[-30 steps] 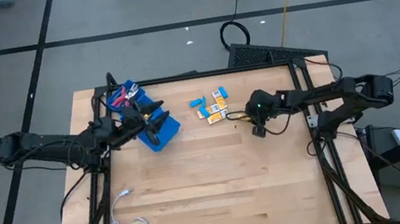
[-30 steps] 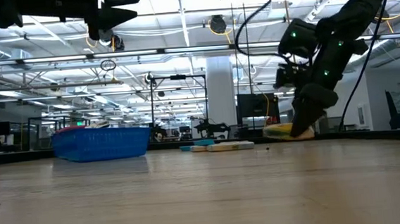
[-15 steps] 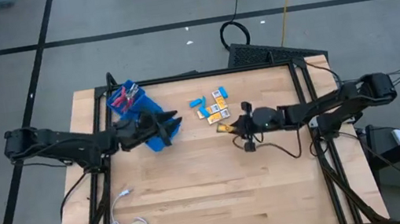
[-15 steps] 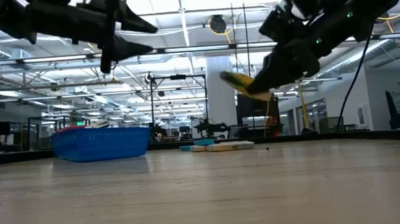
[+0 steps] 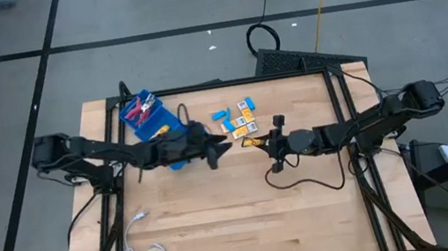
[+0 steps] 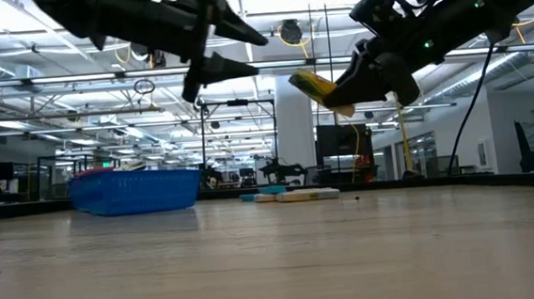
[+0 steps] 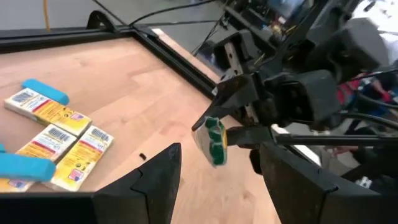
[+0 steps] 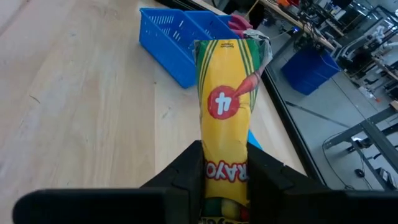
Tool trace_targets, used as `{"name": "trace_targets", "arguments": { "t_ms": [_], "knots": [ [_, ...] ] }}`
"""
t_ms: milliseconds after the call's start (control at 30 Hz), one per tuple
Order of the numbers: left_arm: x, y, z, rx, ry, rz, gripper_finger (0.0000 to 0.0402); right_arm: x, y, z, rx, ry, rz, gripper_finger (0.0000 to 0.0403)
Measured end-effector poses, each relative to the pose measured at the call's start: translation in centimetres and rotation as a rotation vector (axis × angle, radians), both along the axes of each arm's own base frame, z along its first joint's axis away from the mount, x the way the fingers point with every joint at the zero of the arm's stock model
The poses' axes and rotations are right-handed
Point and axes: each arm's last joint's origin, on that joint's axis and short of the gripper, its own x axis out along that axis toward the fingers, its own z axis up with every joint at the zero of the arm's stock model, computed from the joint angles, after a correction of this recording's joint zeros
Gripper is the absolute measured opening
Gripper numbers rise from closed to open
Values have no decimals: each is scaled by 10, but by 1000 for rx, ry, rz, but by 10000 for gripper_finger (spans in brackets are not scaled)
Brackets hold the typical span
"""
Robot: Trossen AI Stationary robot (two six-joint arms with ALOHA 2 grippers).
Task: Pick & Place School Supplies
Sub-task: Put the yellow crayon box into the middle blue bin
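Fingers of the right gripper (image 5: 255, 142) are clamped on a crayon box (image 5: 249, 142), seen from above beside the loose boxes (image 5: 239, 121). Low down, it is held aloft. Wrist-on, "4" is read (lettering partly hidden); the left gripper (image 7: 214, 171) is spread apart.

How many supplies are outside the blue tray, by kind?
Yellow packs lying on the table: 3
Crayon pack held in the right gripper: 1
Light-blue pieces: 3
Total: 7
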Motion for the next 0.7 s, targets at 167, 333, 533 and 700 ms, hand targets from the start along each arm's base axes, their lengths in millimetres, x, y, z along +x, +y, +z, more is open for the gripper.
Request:
{"name": "trace_targets", "arguments": {
  "t_ms": [167,333,533,700],
  "knots": [
    [17,0,-2,-1,45,0,223,0,0,0,-4,1,-2,76],
    [28,0,-10,-8,70,2,223,-1,-1,0,-21,5,-42,75],
    [36,1,-22,-13,69,7,223,-1,-1,0,-17,5,-43,81],
    [41,3,-24,-12,18,19,223,0,-1,0,-19,-1,-42,76]
  ]
}}
